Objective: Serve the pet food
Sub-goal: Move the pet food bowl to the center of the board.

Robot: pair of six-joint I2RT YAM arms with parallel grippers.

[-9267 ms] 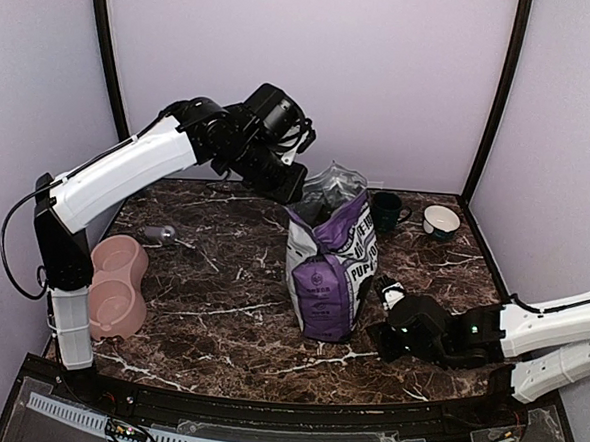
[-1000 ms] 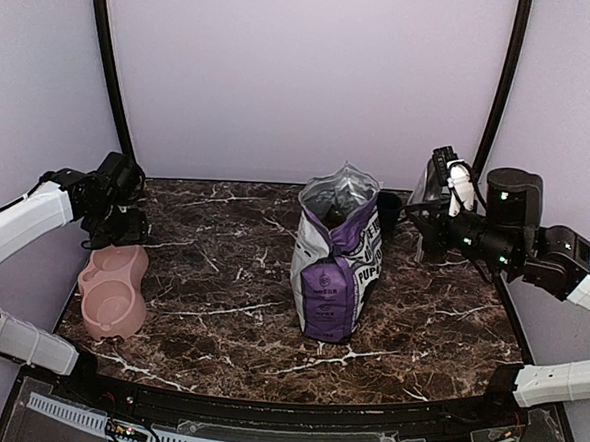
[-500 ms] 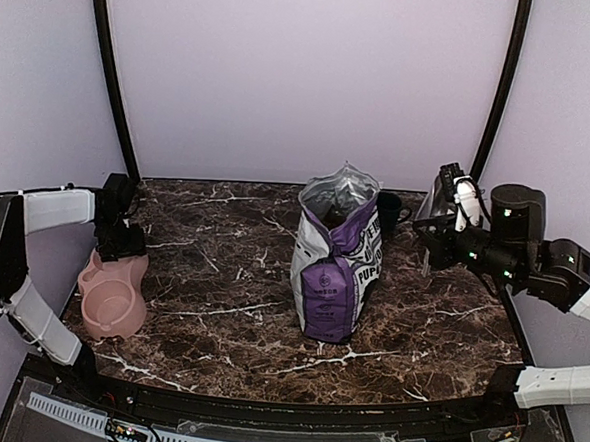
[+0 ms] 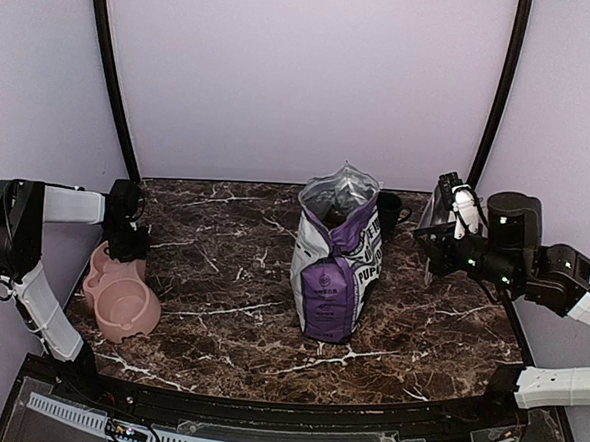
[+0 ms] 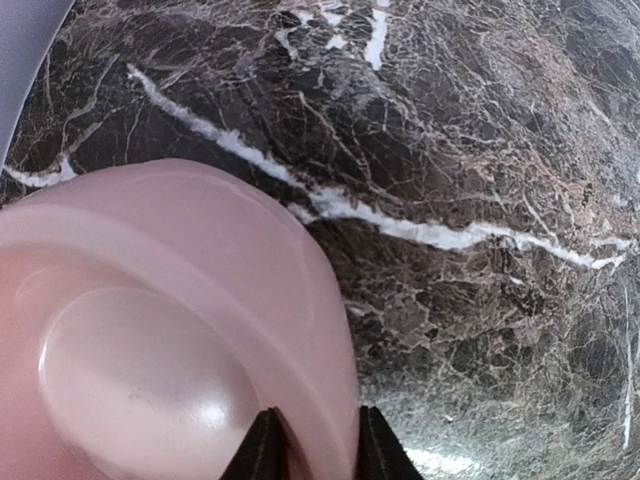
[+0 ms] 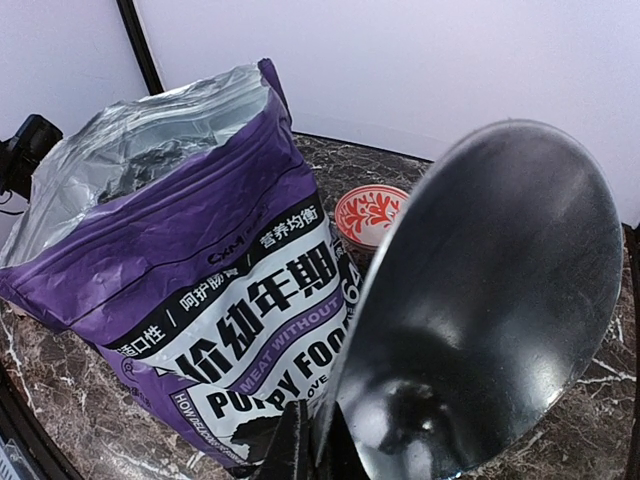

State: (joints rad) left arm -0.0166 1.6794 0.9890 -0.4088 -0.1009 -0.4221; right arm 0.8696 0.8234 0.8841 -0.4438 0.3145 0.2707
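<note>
Left gripper (image 5: 318,450) pinches the rim of the pink double bowl (image 5: 200,230), far left of the frame. Right gripper (image 6: 312,445) is clamped on the handle of an empty metal scoop (image 6: 480,290), mid-right. Pet food: not plainly visible; judged inside the upright purple bag (image 4: 334,269), centre, mouth up. Bag lies left of the scoop; right arm is nearer, entry from above.

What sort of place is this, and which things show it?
Probably a robot test booth staged for pet feeding: plain lilac walls enclose a marble-pattern table, with a pet-food bag, pink double bowl and metal scoop.
</note>
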